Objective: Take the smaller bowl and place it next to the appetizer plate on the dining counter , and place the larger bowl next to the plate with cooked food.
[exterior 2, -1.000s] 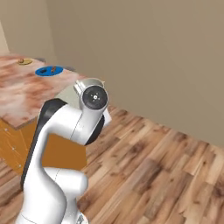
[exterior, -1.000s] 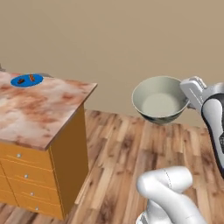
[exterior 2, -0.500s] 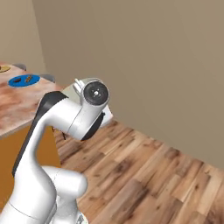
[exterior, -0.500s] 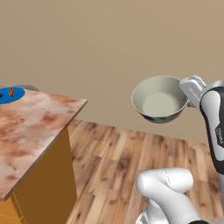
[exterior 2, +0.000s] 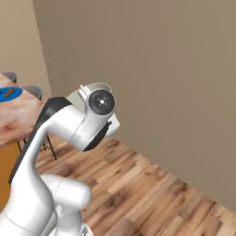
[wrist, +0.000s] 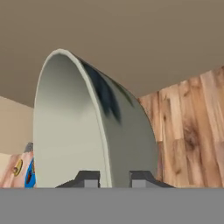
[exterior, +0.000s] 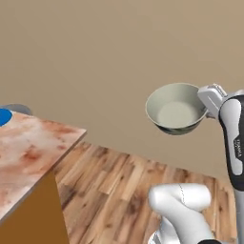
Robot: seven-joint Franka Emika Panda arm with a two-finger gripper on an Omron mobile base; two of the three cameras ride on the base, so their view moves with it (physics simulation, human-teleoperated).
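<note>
One larger bowl [exterior: 175, 109], tool-clamped [wrist: 111, 178].

Both base views flank the arm; hand view hugs the larger bowl [wrist: 87, 131].

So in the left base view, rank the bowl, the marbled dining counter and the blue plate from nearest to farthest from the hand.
1. The bowl: gripped by its rim in the hand, up in the air at right.
2. The dining counter: lower left, its corner pointing toward the arm.
3. The blue plate: on that counter, at the far left edge.

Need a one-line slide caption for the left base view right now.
Gripper carries the larger bowl by its rim above the wood floor, beside the dining counter.
</note>
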